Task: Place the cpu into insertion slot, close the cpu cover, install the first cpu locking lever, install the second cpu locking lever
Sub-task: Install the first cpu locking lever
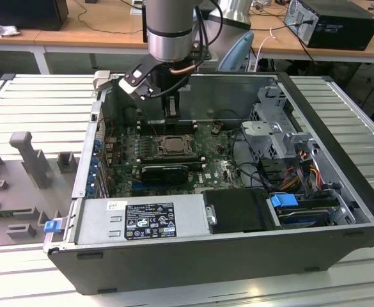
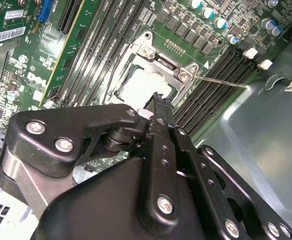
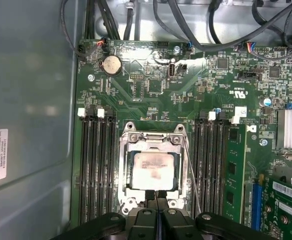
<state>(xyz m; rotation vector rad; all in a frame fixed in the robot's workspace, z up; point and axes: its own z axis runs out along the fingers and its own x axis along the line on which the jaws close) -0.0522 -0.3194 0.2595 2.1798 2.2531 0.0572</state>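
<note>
The cpu [image 3: 154, 166] lies pale and square in the insertion slot [image 1: 171, 146] on the green motherboard. The silvery cpu cover [image 3: 153, 141] lies flat around it, and the chip's face shows through its window; in the second wrist view the cover [image 2: 158, 62] sits just past my fingertips. A thin locking lever rod [image 3: 191, 172] runs along one side of the socket and stands out from it [image 2: 220, 81]. My gripper [image 3: 155, 194] hangs at the socket's edge, fingers pressed together with nothing between them. In the exterior view the gripper [image 1: 169, 114] is right above the socket.
Long black memory slots [image 3: 96, 165] flank the socket on both sides. A black card with a heatsink [image 1: 164, 171] and the power supply [image 1: 142, 220] lie nearer the camera. The drive cage [image 1: 273, 121] and cable bundle [image 1: 302, 166] fill the exterior view's right.
</note>
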